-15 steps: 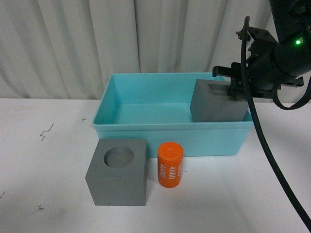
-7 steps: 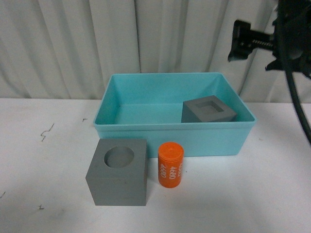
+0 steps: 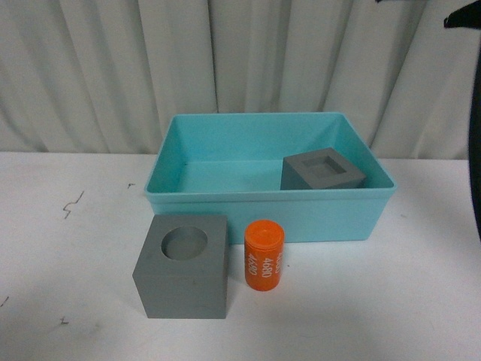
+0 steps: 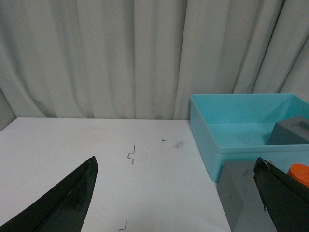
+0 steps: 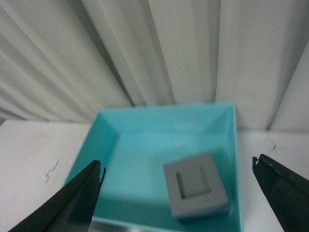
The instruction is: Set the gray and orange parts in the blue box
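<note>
The blue box (image 3: pixel 342 218) stands on the white table. Inside it, at its right end, rests the gray cube with a square recess (image 3: pixel 322 171), also seen from above in the right wrist view (image 5: pixel 195 191). Before the box's front wall sit the gray cube with a round hole (image 3: pixel 183 265) and the upright orange cylinder (image 3: pixel 264 255) with white digits. My right gripper (image 5: pixel 176 169) hangs open high above the box, holding nothing; only dark bits of that arm show at the front view's top right. My left gripper (image 4: pixel 176 166) is open over the table, left of the round-hole cube (image 4: pixel 236 193).
White pleated curtains (image 3: pixel 225 60) close off the back. Small pen marks (image 3: pixel 71 204) dot the table left of the box. The right arm's black cable (image 3: pixel 476 150) hangs along the right edge of the front view.
My right gripper let go of the square-recess cube inside the box, then rose up and almost out of the front view. The cube now rests flat on the box's floor.
</note>
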